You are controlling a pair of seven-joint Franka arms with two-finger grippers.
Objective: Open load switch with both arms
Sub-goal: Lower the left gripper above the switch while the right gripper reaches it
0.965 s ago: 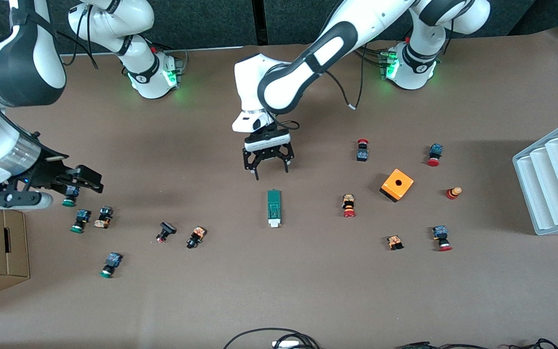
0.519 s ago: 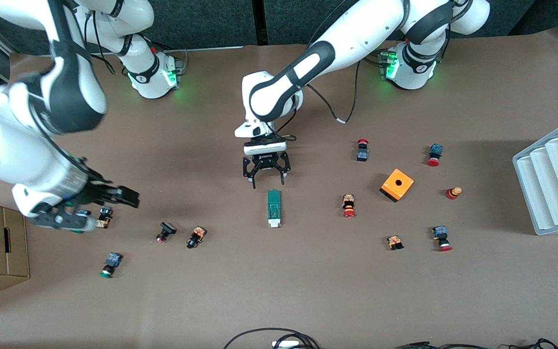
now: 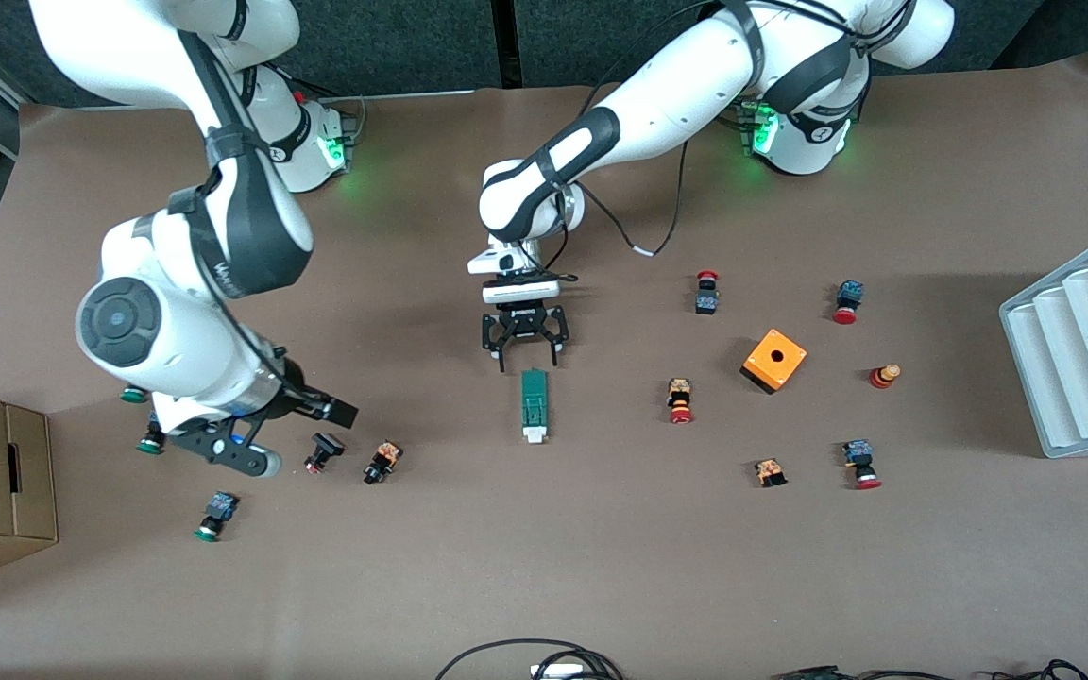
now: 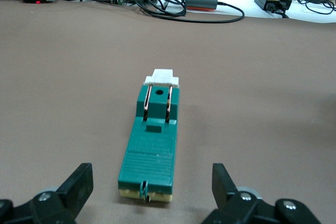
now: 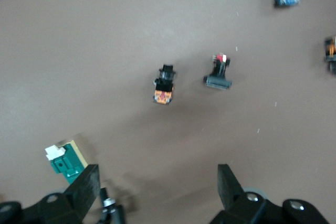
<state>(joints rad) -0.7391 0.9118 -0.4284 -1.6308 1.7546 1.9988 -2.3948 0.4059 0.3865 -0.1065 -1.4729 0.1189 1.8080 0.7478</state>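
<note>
One load switch point(image 3: 533, 406), long axis toward front camera, white tab nearest; both pincers spread.

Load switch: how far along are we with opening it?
Done: nothing on the switch itself; the load switch lies flat on the table, untouched, white tab end toward the front camera. In hand: the left gripper, open, hangs just above its green end, fingers astride it in the left wrist view. The right gripper, open, is over the small buttons. Left: both grips and the opening.
</note>
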